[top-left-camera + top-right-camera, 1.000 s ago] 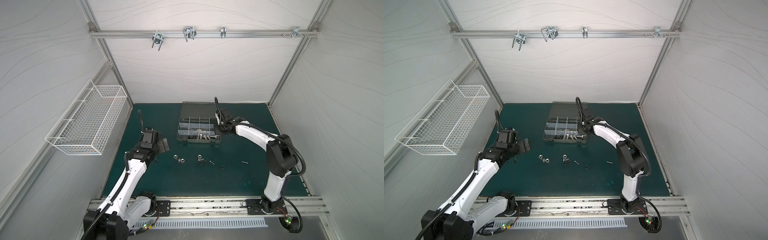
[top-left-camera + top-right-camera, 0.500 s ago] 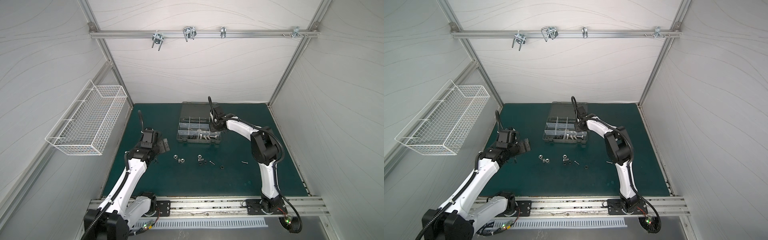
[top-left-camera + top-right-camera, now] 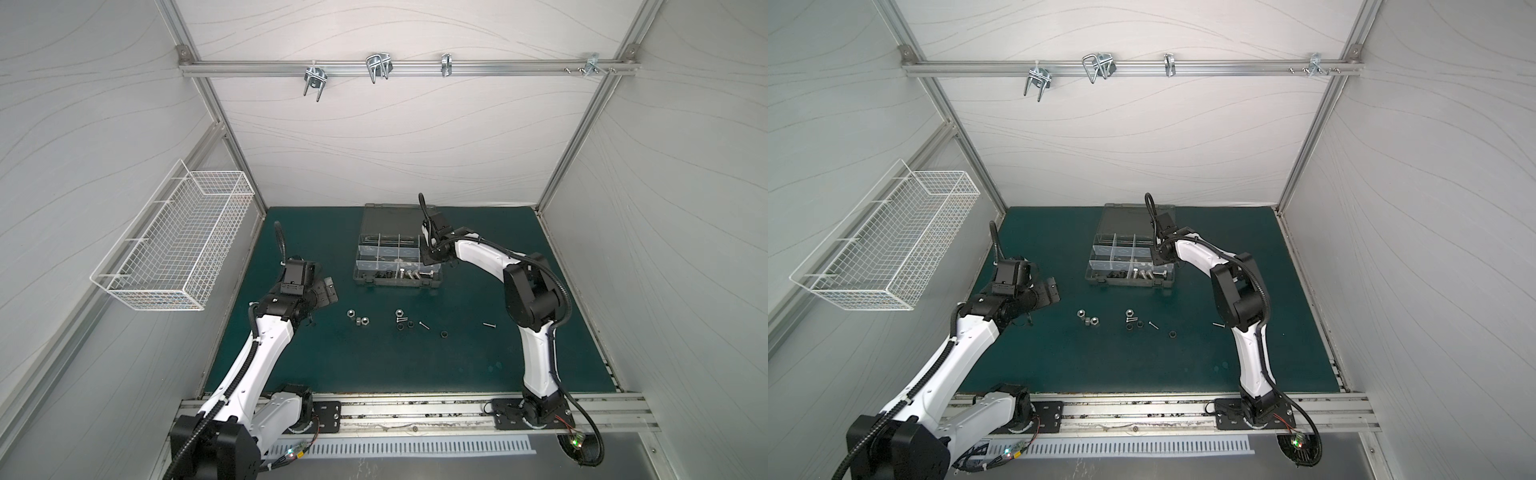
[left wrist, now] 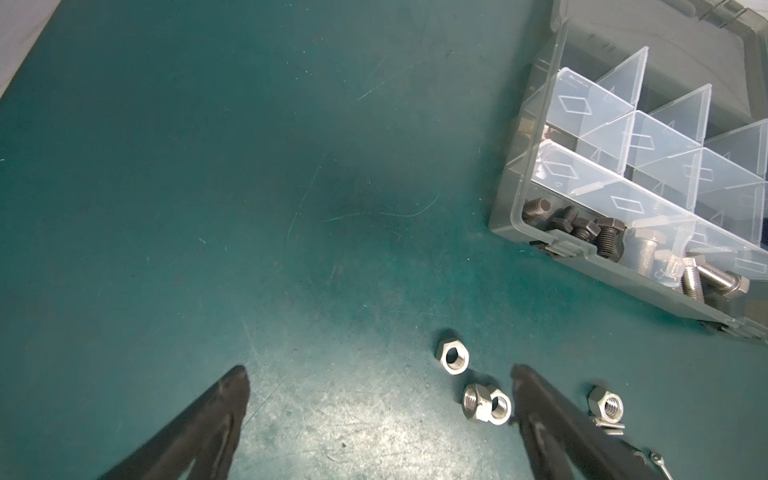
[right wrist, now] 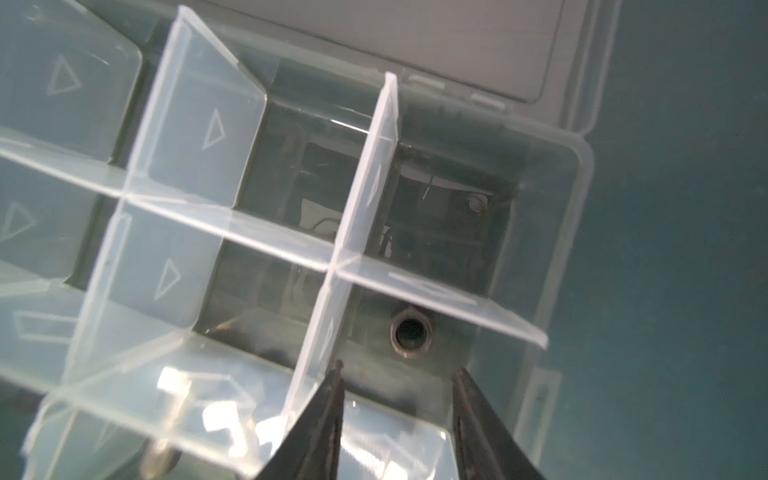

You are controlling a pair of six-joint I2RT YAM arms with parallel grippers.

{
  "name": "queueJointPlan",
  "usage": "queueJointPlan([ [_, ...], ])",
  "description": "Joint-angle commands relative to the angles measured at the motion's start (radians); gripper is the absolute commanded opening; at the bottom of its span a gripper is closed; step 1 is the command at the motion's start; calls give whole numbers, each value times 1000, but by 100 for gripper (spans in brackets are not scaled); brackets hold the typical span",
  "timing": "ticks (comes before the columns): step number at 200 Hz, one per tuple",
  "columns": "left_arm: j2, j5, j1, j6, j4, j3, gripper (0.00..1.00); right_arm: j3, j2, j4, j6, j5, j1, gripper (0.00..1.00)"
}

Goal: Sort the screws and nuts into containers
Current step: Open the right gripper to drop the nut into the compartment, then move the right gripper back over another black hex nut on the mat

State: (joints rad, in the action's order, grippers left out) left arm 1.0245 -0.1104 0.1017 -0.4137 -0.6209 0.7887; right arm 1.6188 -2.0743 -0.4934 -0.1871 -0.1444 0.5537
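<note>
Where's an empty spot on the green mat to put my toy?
Biggest bare patch: between the loose nuts and screws and the front rail. Also the far corner left of the case. Crowded: the middle strip by the case.

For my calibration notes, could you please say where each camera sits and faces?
Top views: overhead, looking down on the dark grey plastic organizer case; both arms show.
Left wrist: low, facing silver hex nuts; open left tool shows.
Right wrist: above the case, facing a black ring nut; right tool shows.
All share the case.
</note>
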Motion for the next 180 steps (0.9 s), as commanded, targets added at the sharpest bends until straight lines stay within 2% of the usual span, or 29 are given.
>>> queueJointPlan([
  [1, 0, 6, -10, -5, 7, 43, 99, -56, 132, 12, -18, 14, 2, 45],
  [89, 19, 48, -25, -13, 16, 40, 99, -467, 497, -57, -111, 7, 81, 45],
  [137, 26, 51, -31, -13, 15, 40, 99, -600, 642, -179, -188, 2, 172, 45],
  [180, 29, 31, -33, -11, 12, 40, 99, -689, 702, -251, -261, 31, 249, 45],
])
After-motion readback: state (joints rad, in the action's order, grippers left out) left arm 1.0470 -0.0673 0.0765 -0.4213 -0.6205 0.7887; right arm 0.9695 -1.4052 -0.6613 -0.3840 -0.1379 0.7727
